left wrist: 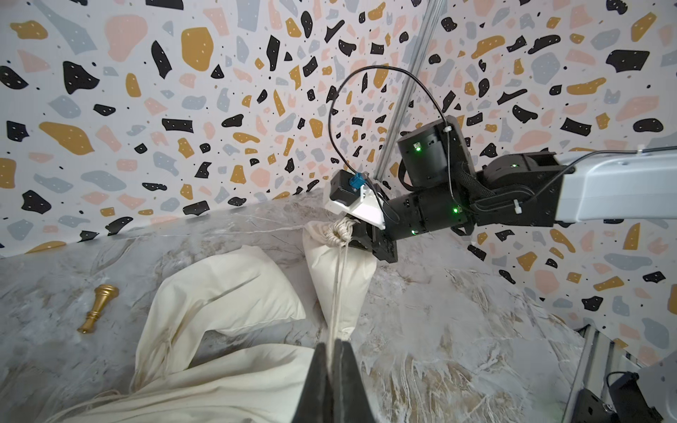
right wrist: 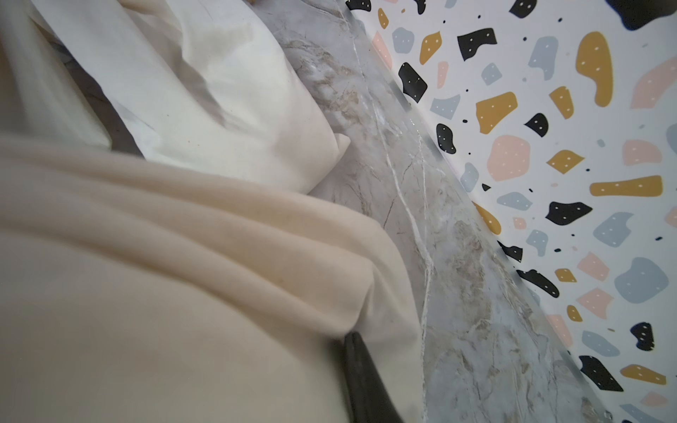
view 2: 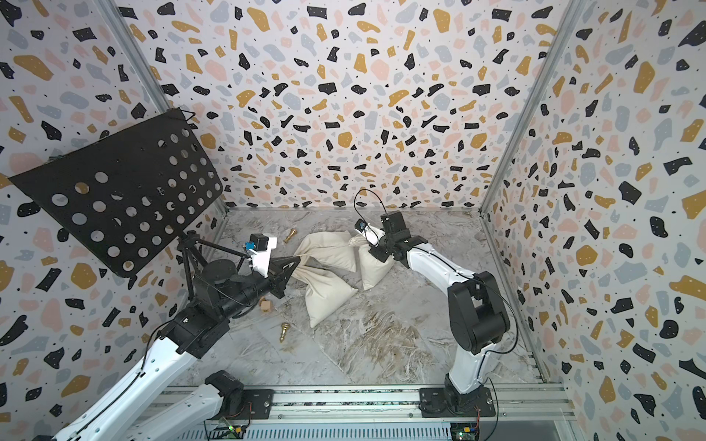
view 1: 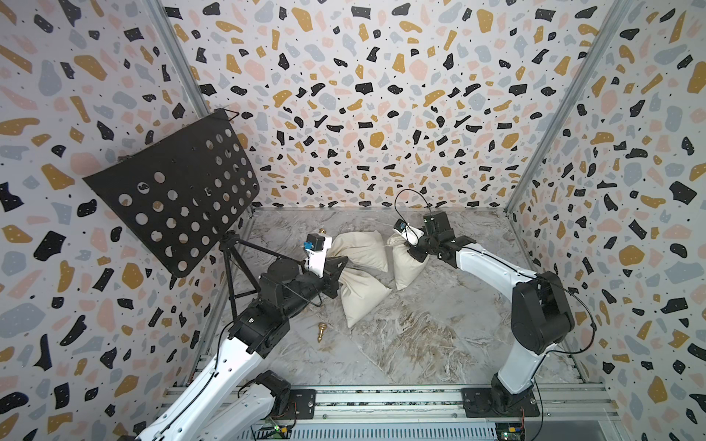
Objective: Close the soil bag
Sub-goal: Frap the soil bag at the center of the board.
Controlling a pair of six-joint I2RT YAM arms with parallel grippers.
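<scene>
Two end effectors share one bag. The left end effector (left wrist: 332, 347) is clamped shut on a pale drawstring (left wrist: 337, 289), which runs taut from between its jaws up to the puckered neck of the soil bag (left wrist: 357, 278). The right end effector (left wrist: 354, 237) is closed around that gathered neck and holds the bag upright with its mouth bunched tight. In the right wrist view only one dark finger (right wrist: 362, 377) shows, pressed into cream cloth.

In both top views the soil bag (view 1: 407, 263) stands toward the back of the desk (view 1: 420, 343), on the right arm's side of the middle, with its lower corner down at the marble surface. Two more cream bags lie just beside it. One (view 1: 361, 248) lies flat toward the back. The other (view 1: 363, 299) slumps nearer the front, with its top end beneath the left wrist.

Farther out, a gold chess piece (view 1: 320, 331) lies on its side near the left arm, and a second one (left wrist: 99, 307) lies toward the back wall. Small wooden blocks (view 2: 265, 304) sit close under the left forearm. A black perforated music stand (view 1: 179, 191) rises at the left edge.
</scene>
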